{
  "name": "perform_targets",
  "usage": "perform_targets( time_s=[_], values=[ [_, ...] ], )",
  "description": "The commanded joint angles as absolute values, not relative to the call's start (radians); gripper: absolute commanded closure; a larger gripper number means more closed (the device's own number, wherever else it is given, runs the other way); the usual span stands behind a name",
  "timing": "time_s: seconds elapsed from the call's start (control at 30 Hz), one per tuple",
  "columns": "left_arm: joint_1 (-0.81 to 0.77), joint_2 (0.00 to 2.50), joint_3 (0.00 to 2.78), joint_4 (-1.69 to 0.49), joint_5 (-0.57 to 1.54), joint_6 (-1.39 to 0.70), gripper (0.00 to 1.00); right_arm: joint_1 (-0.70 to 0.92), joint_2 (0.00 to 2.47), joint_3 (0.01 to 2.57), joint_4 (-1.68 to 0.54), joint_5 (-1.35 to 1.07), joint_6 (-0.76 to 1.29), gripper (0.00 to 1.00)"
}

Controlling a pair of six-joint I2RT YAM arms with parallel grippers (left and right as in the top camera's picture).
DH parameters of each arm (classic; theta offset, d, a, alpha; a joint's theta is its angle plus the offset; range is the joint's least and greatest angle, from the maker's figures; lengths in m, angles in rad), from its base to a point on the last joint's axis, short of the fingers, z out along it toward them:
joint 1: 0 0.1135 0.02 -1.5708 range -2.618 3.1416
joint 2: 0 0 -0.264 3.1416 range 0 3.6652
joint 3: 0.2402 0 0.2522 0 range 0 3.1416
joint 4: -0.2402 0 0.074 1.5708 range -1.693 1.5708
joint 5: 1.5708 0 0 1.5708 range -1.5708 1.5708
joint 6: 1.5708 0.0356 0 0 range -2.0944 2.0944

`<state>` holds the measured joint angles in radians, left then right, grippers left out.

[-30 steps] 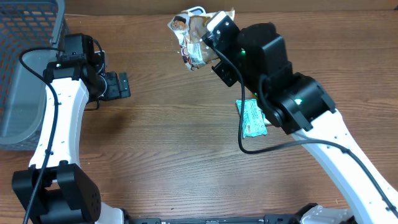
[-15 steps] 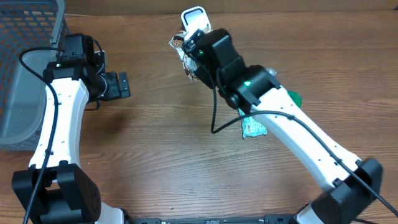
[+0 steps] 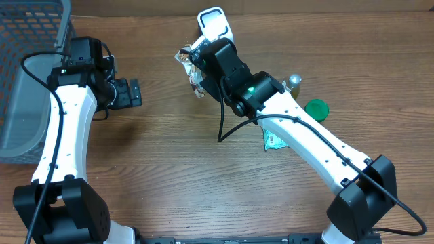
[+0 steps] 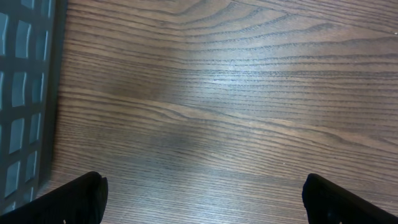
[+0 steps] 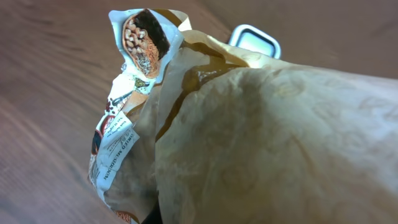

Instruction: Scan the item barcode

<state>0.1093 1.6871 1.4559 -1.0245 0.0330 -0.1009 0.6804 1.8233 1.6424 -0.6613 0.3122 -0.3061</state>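
Step in hand, as judged: presenting the item to the reader. Right jaws pressed together on the crumpled tan-and-white plastic snack packet (image 3: 186, 64), at the far middle of the wooden counter (image 3: 176, 169), just beside the white rounded-rectangle handheld scanner (image 3: 213, 23); lifted clear of the wood. Jaws themselves hidden behind the wrapper in the right wrist view; only creased film there, a printed strip down its left edge, the scanner peeping over the top; no barcode plainly legible.

Left jaws spread wide and empty, hanging over bare wood near the grey mesh basket (image 3: 30, 41); no part in this step, it seems.

Off to the right, apart from the action: a round green lid (image 3: 315, 108) and a flat green-and-white packet (image 3: 273, 141) partly under the right arm (image 3: 305, 135).

Next move, most likely: turn the packet until its barcode panel faces the scanner window; keep the grip firm so the film stays taut; avoid nudging the scanner.
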Motion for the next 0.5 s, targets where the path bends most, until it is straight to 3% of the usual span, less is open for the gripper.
perform_targets(
  time_s=[0.0,0.47],
  values=[
    [0.111,1.683,1.468,-1.021,0.044,-0.089,0.0,0.675,1.811,1.682,-0.656,0.467,-0.291,0.97],
    [0.111,1.683,1.468,-1.021,0.044,-0.089,0.0,0.679,1.818,1.81,-0.629,0.628,-0.533,0.97]
  ],
)
